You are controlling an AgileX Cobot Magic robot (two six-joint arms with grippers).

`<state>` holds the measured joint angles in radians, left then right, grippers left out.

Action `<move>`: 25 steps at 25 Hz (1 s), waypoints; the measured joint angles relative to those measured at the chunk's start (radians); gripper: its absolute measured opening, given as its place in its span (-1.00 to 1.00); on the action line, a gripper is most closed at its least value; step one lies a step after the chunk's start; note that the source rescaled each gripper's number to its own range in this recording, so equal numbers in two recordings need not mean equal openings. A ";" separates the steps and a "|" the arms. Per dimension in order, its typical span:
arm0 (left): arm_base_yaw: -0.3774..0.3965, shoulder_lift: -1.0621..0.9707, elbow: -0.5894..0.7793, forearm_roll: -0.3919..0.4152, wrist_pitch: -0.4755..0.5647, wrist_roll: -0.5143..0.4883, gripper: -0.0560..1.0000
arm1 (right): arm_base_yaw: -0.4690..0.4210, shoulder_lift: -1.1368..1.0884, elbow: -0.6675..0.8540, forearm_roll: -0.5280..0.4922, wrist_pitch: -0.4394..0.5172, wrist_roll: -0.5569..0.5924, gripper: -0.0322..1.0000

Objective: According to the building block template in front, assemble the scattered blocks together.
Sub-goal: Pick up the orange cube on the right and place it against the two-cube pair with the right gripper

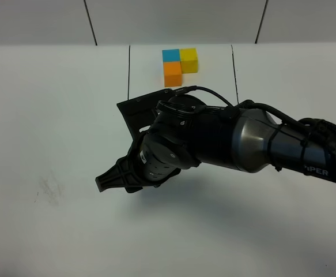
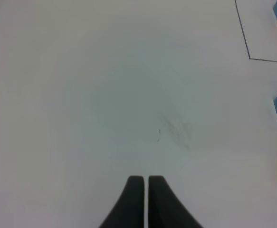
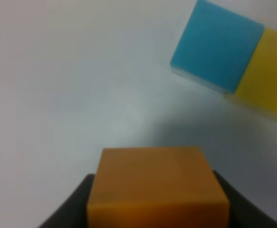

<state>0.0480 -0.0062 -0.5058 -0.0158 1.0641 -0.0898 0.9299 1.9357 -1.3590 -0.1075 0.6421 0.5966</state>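
Fingers of my right gripper pinch orange cube, front face exposed; judged ready for seating against touching blue cube and yellow cube just ahead. Reference: building block template, far side, black-framed. My left gripper pressed together, empty, well apart. White table, faint smudge.

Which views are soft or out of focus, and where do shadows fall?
Exterior high: sharp and evenly lit; the right arm throws a soft shadow on the white table. Right wrist: blurred at close range; the orange cube, blue cube and yellow cube have hazy edges, with a dim shadow between them. Left wrist: slightly soft and washed out; the shut left gripper is a dark silhouette.
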 joint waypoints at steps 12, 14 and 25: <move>0.000 0.000 0.000 0.000 0.000 0.000 -0.89 | 0.000 0.024 -0.007 -0.011 0.032 0.209 0.09; 0.000 0.000 0.000 0.000 0.000 0.000 -0.89 | 0.000 0.047 -0.007 -0.018 0.032 0.239 0.09; 0.000 0.000 0.000 0.000 0.000 0.000 -0.89 | 0.000 0.098 -0.043 -0.062 0.077 0.382 0.09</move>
<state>0.0480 -0.0062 -0.5058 -0.0158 1.0641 -0.0898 0.9299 2.0336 -1.4018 -0.1694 0.7191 0.9783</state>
